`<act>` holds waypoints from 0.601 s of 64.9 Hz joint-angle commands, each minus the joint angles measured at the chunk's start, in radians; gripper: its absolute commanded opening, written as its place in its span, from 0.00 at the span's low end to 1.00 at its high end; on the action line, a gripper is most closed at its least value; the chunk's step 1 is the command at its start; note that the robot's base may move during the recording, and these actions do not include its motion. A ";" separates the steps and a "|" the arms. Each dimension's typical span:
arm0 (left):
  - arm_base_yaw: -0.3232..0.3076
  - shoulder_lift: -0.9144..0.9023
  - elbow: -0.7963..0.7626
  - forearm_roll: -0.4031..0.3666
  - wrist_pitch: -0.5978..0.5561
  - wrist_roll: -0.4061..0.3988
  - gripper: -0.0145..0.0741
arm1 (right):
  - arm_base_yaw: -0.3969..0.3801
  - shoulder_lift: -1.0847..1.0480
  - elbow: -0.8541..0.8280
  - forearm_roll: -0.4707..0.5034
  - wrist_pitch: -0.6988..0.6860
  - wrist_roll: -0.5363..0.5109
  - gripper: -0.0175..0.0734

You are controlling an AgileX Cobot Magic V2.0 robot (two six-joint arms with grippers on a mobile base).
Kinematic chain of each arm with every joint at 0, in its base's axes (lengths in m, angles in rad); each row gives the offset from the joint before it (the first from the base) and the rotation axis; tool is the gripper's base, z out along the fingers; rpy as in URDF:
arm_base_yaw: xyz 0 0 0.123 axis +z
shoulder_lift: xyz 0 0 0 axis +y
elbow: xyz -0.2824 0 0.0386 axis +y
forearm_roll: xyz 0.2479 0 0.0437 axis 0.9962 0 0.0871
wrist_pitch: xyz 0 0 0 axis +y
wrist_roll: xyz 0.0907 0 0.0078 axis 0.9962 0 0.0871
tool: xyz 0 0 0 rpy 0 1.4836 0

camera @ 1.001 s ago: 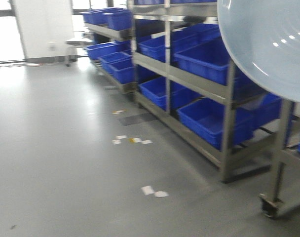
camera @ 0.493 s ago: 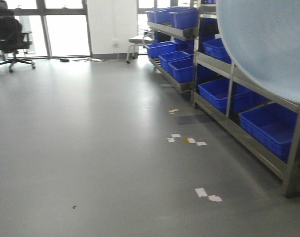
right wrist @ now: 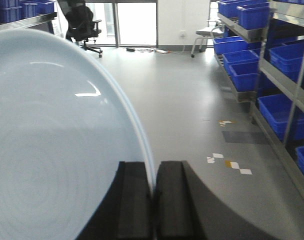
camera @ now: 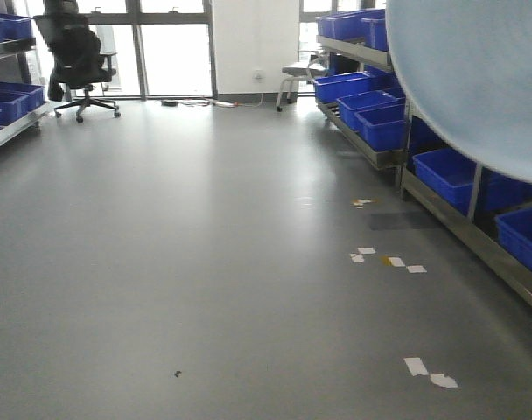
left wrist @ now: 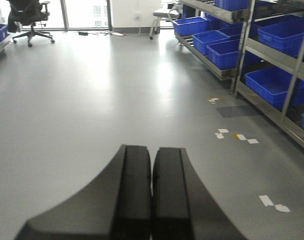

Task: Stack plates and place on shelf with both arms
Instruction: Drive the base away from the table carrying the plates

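A pale bluish-white plate (camera: 476,79) fills the top right of the front view, held up on edge in the air. In the right wrist view this plate (right wrist: 52,140) covers the left half, and my right gripper (right wrist: 154,169) is shut on its rim. I cannot tell whether a second plate lies against it. My left gripper (left wrist: 152,150) is shut with nothing in it, hanging over bare floor. The steel shelf (camera: 450,214) runs along the right side, also seen as the shelf (left wrist: 274,54) and the shelf (right wrist: 292,95) in the wrist views.
Blue crates (camera: 371,118) sit on the shelf tiers. A black office chair (camera: 73,52) and a metal stool (camera: 297,74) stand by the far windows. Another rack with blue crates (camera: 8,101) is at the left edge. Paper scraps (camera: 428,372) lie on the grey floor.
The front view has swung left: the shelf has slid toward the right edge, and the chair and left rack have come into view. The plate stays at the top right.
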 commanded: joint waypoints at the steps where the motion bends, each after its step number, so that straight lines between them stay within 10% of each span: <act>1: 0.001 0.005 -0.030 -0.003 -0.080 0.002 0.26 | -0.002 0.002 -0.030 -0.004 -0.106 0.003 0.25; 39: 0.001 0.005 -0.030 -0.003 -0.080 0.002 0.26 | -0.002 0.002 -0.030 -0.004 -0.106 0.003 0.25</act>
